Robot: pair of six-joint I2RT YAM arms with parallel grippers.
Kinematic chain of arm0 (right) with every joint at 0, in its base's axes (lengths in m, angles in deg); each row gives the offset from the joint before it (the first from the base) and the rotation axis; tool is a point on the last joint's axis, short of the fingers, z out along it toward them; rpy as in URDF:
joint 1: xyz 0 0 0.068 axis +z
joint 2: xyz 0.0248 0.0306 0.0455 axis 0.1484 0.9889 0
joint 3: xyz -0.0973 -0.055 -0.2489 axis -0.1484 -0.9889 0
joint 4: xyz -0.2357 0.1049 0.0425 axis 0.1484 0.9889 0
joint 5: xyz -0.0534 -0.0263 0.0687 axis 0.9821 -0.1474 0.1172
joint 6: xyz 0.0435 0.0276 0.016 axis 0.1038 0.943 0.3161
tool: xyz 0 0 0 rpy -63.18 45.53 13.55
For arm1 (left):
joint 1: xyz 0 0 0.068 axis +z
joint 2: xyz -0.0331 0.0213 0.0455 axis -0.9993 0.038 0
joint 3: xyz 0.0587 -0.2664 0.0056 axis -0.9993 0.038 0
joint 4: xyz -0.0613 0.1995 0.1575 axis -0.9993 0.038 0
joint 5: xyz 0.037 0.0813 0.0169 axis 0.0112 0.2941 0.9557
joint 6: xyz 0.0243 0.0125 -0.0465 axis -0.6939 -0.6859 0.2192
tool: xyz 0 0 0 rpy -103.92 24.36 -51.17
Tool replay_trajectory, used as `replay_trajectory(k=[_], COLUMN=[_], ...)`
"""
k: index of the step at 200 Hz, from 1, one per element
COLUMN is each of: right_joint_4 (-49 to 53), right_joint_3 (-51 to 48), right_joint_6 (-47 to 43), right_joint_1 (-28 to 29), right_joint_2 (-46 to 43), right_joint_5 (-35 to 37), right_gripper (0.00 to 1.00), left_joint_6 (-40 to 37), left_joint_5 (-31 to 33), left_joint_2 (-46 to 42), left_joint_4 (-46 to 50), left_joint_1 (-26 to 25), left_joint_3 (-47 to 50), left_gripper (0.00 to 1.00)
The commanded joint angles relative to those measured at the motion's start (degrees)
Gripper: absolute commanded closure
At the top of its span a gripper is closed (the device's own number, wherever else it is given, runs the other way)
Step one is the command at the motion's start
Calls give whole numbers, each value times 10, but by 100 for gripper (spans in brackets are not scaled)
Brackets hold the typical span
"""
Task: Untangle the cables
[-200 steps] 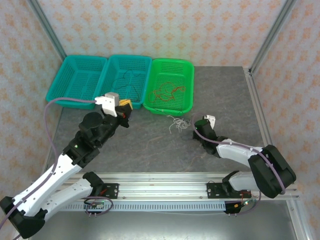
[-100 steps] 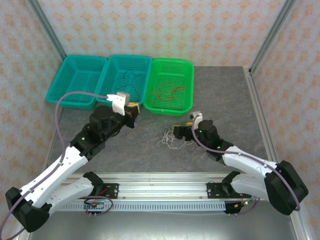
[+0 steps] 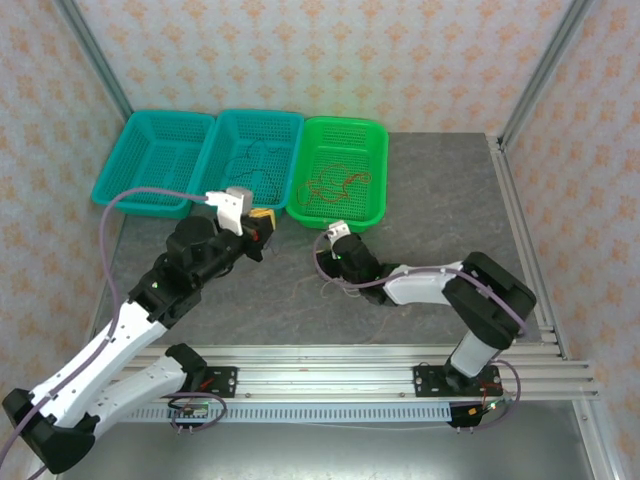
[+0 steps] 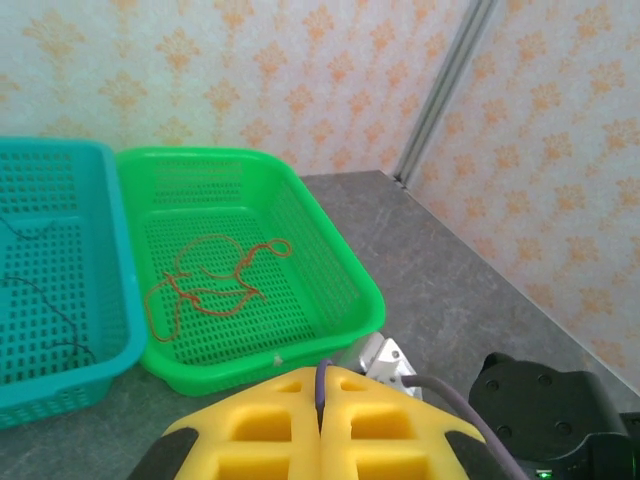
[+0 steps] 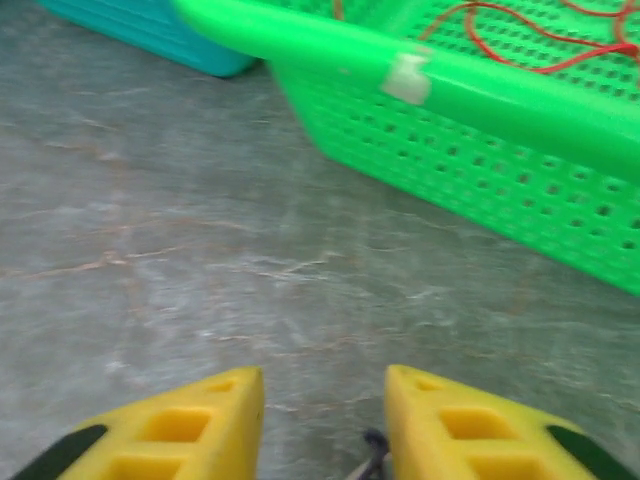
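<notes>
R tool (image 5: 325, 388) fingers apart, low over counter (image 5: 150, 230) just in front of green basket (image 5: 480, 95). L tool (image 4: 320, 385) fingers together, by basket's near-left corner; red cable (image 4: 210, 285) inside basket.

robot test cell, aluminium frame posts (image 3: 546, 65), patterned wall panels (image 3: 330, 50), grey tabletop (image 3: 440, 200)

A grey table (image 3: 440, 200) bears a teal basket (image 3: 150, 114), another teal basket (image 3: 260, 113) and a green basket (image 3: 345, 121) at upper left; a pale cable (image 3: 336, 287) lies mid-frame
</notes>
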State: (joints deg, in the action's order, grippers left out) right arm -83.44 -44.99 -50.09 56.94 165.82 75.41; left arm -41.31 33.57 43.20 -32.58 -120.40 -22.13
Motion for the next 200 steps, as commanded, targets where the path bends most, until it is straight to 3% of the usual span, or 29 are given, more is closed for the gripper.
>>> replay_trajectory(k=[1, 24, 36, 67, 92, 106, 119, 152, 167, 200], right_joint_4=[36, 55, 67, 78, 92, 86, 72, 83, 102, 114], right_joint_3=[-3, -45, -75, -162, -205, -220, -224, -197, -180, -150], right_joint_6=[46, 127, 186, 324, 361, 344, 297, 202, 191, 174], right_joint_1=[0, -11, -30, -106, -160, -174, -173, -173, -174, -174], right_joint_2=[0, -15, -32, -92, -161, -208, -249, -332, -363, -410], right_joint_5=[84, 121, 129, 133, 130, 128, 112, 52, 42, 1], right_gripper=[71, 69, 68, 71, 77, 92, 100, 100, 100, 100], left_joint_6=[-23, -35, -50, -59, -48, -45, -45, -16, 11, 75], left_joint_5=[119, 292, 343, 349, 353, 335, 279, 125, 109, 108], left_joint_2=[-55, -88, -94, -96, -97, -93, -81, -33, -20, -26], left_joint_4=[31, 88, 110, 122, 117, 114, 106, 80, 56, -28], left_joint_1=[4, 5, 9, 22, 27, 31, 34, 35, 34, 34], left_joint_3=[-30, -52, -61, -58, -44, -38, -32, 15, 59, 177], left_gripper=[100, 100, 100, 100, 100, 100, 100, 100, 100, 78])
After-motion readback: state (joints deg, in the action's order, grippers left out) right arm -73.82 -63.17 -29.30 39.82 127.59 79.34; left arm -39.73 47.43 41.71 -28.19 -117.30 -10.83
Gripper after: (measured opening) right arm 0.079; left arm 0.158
